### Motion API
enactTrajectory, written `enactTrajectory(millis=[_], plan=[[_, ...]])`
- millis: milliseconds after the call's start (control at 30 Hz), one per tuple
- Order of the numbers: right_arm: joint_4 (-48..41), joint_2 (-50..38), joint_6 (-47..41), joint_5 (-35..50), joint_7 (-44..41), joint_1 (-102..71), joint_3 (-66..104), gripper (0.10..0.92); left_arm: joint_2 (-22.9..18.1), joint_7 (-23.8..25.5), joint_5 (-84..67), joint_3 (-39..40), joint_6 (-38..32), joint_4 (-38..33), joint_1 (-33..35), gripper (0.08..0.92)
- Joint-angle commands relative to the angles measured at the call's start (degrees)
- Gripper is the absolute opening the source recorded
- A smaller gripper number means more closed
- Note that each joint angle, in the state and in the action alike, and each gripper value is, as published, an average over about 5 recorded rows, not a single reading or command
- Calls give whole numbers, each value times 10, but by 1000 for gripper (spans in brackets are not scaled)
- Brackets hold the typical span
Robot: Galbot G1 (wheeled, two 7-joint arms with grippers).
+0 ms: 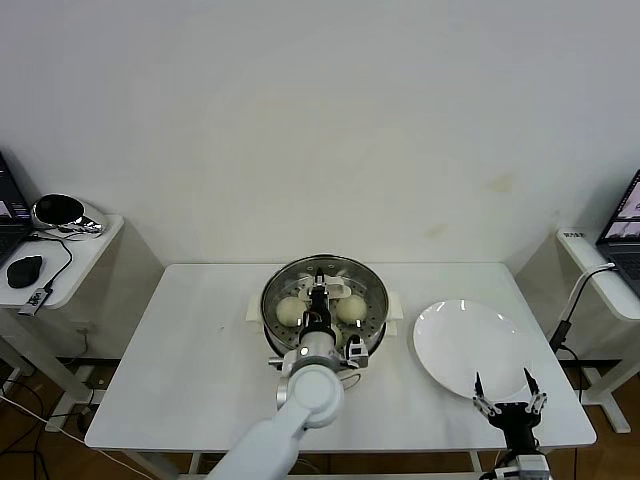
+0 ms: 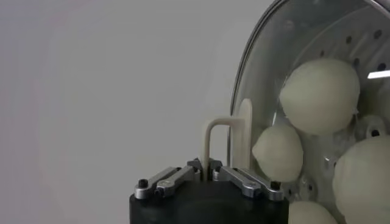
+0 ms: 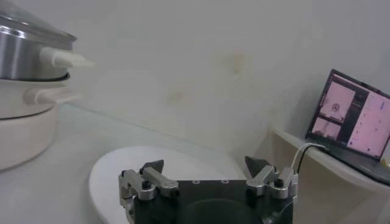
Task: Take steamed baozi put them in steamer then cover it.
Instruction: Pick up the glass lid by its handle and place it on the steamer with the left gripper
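I see the buns (image 2: 322, 95) already sitting inside the steamer (image 1: 277, 300) at the middle of the table (image 1: 190, 350); from the left wrist view I count at least four through the glass. The lid (image 2: 268, 67) is down on the pot's rim, and my left hand (image 2: 207, 173) is closed on its cream handle (image 2: 234, 140), directly above the pot. So I judge loading finished and covering all but done: only letting go and pulling away remains. The plate (image 1: 450, 345), just right of the steamer, is bare. My right hand (image 1: 509, 400) waits by the plate's near edge, its fingers spread and holding nothing.
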Motion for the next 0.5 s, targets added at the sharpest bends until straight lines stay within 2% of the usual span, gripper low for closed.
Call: enactTrajectory(millis=[33,233,500], plan=[[0,-1,0,0,-1,1,-2,823,-6,-9,-14,-2,1,-16,8,157],[1,-1,-1,0,-1,1,-4,823,8,-18,-25,-3,1,-84,35,313],[2,-5,-2,-1,0,-5,-5,823,78,-66,-96,-32,-27,-248,154,539]])
